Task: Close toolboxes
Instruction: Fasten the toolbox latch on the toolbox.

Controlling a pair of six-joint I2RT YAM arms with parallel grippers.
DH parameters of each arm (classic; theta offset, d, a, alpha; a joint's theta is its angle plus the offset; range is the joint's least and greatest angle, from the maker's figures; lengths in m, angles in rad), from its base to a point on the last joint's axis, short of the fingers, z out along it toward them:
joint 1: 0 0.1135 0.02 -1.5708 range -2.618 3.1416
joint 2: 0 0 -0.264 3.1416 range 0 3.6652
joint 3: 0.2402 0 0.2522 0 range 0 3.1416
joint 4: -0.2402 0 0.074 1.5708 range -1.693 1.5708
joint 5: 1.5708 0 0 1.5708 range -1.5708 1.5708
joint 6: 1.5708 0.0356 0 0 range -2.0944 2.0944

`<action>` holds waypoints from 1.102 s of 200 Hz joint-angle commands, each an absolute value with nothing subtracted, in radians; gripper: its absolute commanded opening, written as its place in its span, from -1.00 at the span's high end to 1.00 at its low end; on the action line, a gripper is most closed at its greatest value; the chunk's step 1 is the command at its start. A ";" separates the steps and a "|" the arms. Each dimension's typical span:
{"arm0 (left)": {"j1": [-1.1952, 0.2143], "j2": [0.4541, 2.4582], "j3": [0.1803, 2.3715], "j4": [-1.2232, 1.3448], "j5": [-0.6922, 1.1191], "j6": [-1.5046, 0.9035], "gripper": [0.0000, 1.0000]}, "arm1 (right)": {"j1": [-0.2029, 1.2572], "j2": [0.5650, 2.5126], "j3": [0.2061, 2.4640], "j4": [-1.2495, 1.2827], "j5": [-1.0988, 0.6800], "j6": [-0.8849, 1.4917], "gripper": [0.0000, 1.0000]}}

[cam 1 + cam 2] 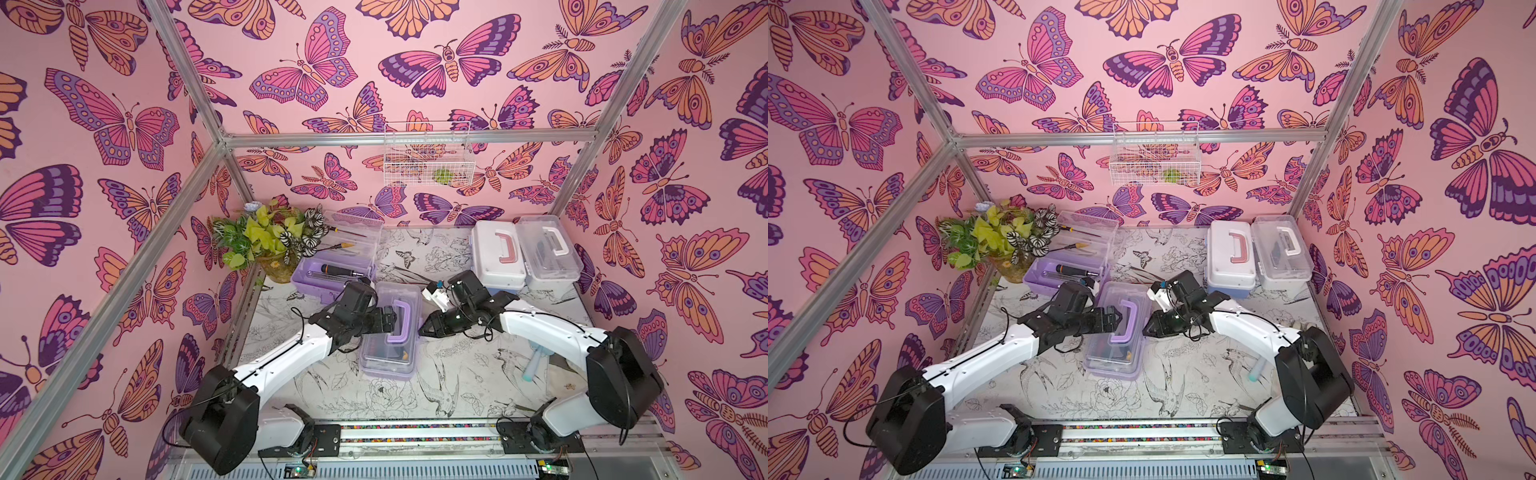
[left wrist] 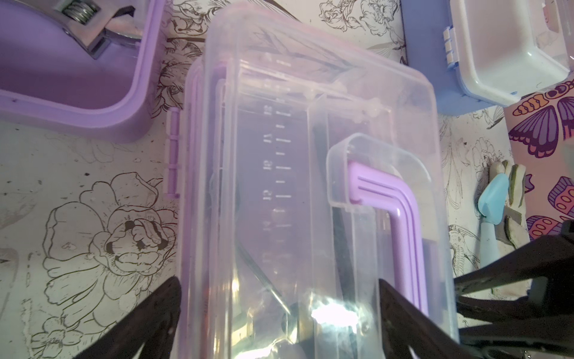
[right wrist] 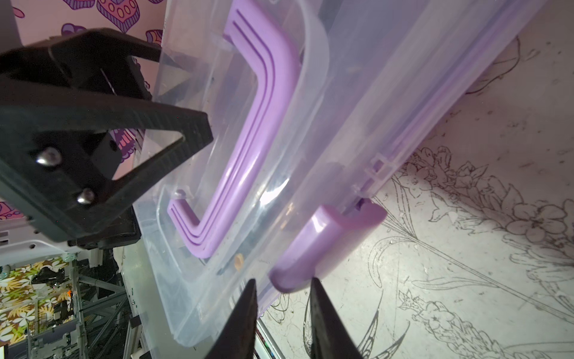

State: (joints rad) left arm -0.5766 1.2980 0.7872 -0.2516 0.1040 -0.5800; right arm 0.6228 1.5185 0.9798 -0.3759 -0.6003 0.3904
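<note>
Left gripper spread wide over the near box (lid down). Right gripper, narrowly parted, is at its latch. Open box just beyond.

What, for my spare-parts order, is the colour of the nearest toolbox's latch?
Lilac; the latch shows best in the right wrist view.

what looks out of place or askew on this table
The rear lilac toolbox stands open, lid tipped back toward the rear wall. On the near lilac toolbox, the latch sticks out unfastened. A light-blue tool lies loose beside the right arm.
</note>
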 commanded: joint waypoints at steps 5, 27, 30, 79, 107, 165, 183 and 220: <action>-0.595 1.331 0.763 -0.359 0.153 -0.581 -0.89 | 0.630 1.539 1.010 -0.431 -0.569 0.356 0.46; -0.597 1.329 0.765 -0.359 0.153 -0.581 -0.89 | 0.630 1.555 1.013 -0.432 -0.569 0.354 0.52; -0.596 1.329 0.764 -0.358 0.153 -0.581 -0.89 | 0.630 1.558 1.014 -0.432 -0.570 0.354 0.52; -0.599 1.333 0.766 -0.359 0.152 -0.583 -0.88 | 0.632 1.609 1.025 -0.414 -0.574 0.353 0.52; -0.600 1.331 0.764 -0.358 0.149 -0.583 -0.88 | 0.632 1.621 1.026 -0.394 -0.584 0.356 0.53; -0.603 1.340 0.764 -0.357 0.156 -0.582 -0.85 | 0.631 1.639 1.010 -0.355 -0.570 0.366 0.52; -0.606 1.340 0.762 -0.357 0.160 -0.580 -0.82 | 0.624 1.628 0.995 -0.336 -0.533 0.374 0.51; -0.609 1.343 0.759 -0.357 0.162 -0.584 -0.78 | 0.620 1.639 0.981 -0.278 -0.546 0.394 0.49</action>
